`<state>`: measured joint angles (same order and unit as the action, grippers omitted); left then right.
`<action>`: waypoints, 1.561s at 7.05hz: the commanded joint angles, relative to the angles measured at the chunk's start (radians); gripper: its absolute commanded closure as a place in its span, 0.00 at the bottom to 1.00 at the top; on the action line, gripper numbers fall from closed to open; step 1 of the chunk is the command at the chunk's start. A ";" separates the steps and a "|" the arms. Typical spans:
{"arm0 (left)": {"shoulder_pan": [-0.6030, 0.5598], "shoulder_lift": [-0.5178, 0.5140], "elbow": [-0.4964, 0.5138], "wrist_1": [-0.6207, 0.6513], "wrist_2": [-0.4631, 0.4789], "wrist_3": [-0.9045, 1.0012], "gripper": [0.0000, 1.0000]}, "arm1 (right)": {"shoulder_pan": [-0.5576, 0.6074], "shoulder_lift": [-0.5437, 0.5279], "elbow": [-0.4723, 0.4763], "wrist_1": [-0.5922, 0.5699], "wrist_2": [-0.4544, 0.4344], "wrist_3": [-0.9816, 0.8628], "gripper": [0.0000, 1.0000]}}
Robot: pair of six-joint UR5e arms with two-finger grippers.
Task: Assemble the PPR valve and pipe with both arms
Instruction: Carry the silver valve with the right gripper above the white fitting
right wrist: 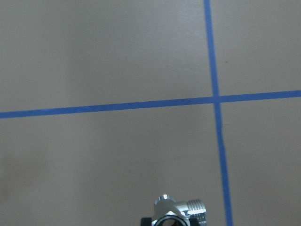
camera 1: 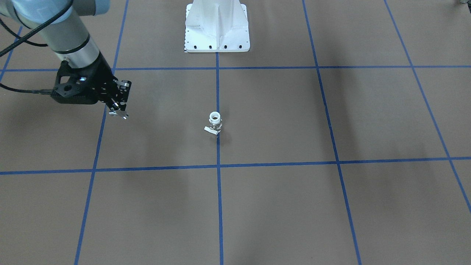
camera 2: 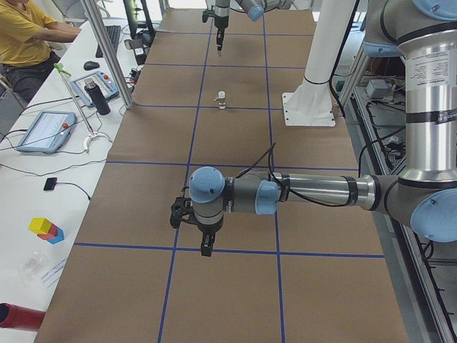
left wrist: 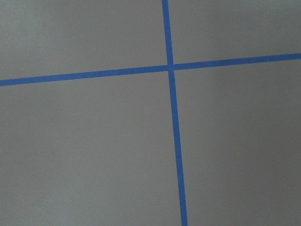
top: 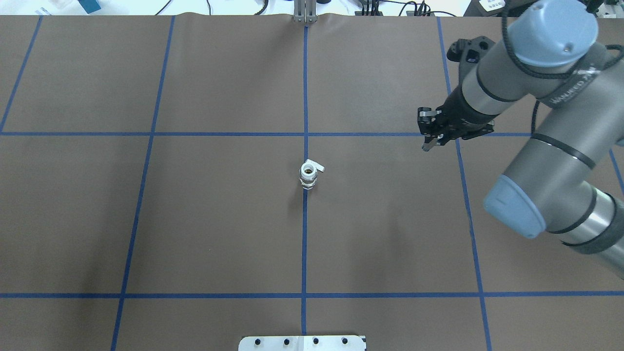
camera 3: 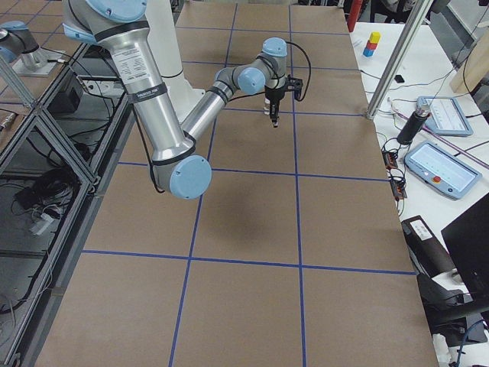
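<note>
The PPR valve [camera 1: 215, 123] stands upright on the centre tape line, white ring end up and pale lever tab to one side; it also shows in the overhead view [top: 308, 174] and the exterior left view [camera 2: 222, 98]. My right gripper [camera 1: 118, 112] hovers above the table well to the valve's side, shut on the pipe [right wrist: 178, 212], a chrome T-shaped fitting. The gripper also shows in the overhead view [top: 429, 145]. My left gripper [camera 2: 206, 246] shows only in the exterior left view, low over a tape line far from the valve; I cannot tell if it is open or shut.
The white bolted pedestal [camera 1: 217, 27] stands at the robot's edge of the brown table. Blue tape lines [left wrist: 171, 66] mark a grid. A side bench with tablets [camera 2: 46, 128], a bottle and a seated person lies beyond the table's far edge.
</note>
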<state>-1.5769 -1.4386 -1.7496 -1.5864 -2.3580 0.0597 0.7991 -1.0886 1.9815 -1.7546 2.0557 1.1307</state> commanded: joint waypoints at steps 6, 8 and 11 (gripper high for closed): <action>0.000 0.035 -0.050 -0.007 -0.001 0.000 0.00 | -0.239 0.459 -0.337 -0.146 -0.227 0.587 1.00; 0.000 0.035 -0.050 -0.007 -0.003 0.000 0.00 | -0.277 0.463 -0.357 -0.143 -0.298 0.594 1.00; 0.000 0.035 -0.050 -0.007 -0.003 -0.001 0.00 | -0.294 0.461 -0.365 -0.138 -0.309 0.594 1.00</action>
<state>-1.5765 -1.4036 -1.7995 -1.5938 -2.3608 0.0585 0.5110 -0.6275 1.6195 -1.8958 1.7521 1.7239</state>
